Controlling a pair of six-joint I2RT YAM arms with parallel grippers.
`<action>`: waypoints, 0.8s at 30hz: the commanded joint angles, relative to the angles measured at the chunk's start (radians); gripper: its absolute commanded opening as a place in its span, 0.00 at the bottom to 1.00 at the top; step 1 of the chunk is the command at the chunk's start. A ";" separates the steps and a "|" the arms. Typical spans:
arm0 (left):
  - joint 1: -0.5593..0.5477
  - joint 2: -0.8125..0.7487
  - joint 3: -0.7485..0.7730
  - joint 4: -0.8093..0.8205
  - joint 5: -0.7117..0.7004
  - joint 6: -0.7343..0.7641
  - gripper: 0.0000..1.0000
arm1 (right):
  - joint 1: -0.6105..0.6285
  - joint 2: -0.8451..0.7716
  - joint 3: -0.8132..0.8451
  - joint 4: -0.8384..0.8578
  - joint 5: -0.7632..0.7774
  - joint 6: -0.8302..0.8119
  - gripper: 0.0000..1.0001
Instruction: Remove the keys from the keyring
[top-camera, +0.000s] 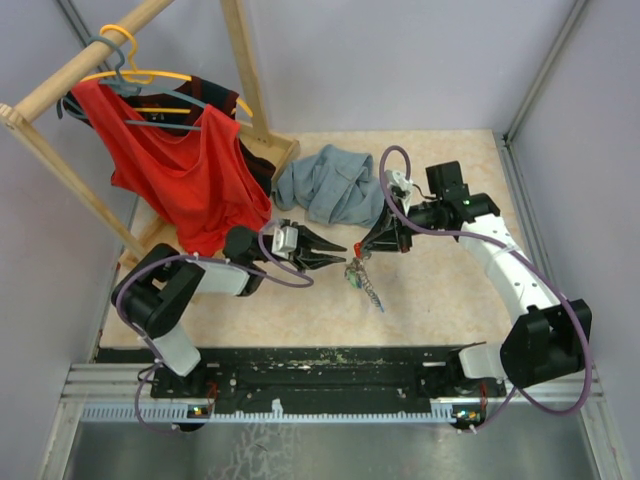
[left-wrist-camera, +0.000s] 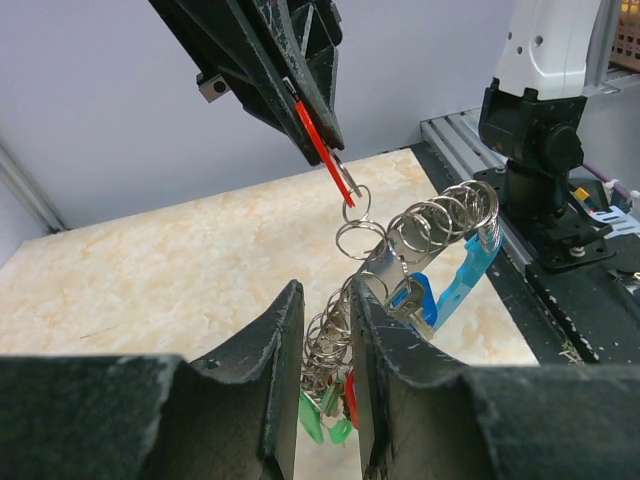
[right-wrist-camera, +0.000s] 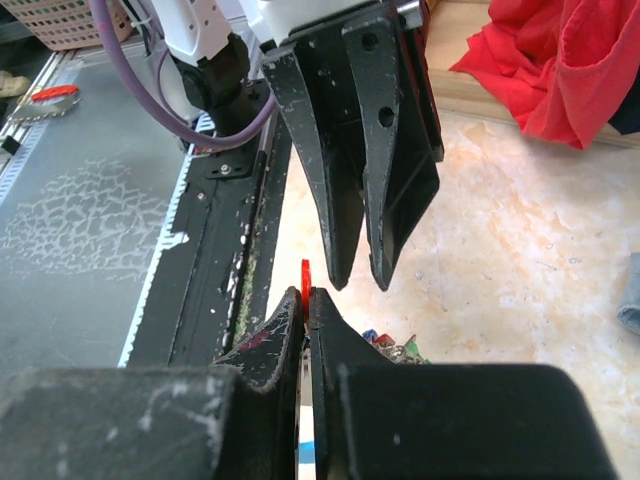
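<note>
Pinching a red key (left-wrist-camera: 322, 150), right jaws meet; left jaws are part open just short of the chain (left-wrist-camera: 432, 222), empty.

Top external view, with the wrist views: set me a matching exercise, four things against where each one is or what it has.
1. right claw
2. left claw
3. red cloth shirt
4. grey-blue cloth garment

A. crumpled on the beige table
B. hanging from the wooden rack
C. pinching the red-headed metal key
D. nothing between its fingers

Pairs: 1-C; 2-D; 3-B; 4-A
</note>
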 joint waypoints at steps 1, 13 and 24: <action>-0.004 0.029 0.037 0.175 -0.001 0.036 0.31 | 0.015 -0.034 0.069 -0.015 -0.075 -0.059 0.00; -0.069 0.053 0.074 0.076 -0.018 0.127 0.33 | 0.028 -0.027 0.068 -0.033 -0.075 -0.086 0.00; -0.088 0.079 0.077 0.084 0.014 0.131 0.33 | 0.033 -0.026 0.066 -0.032 -0.074 -0.086 0.00</action>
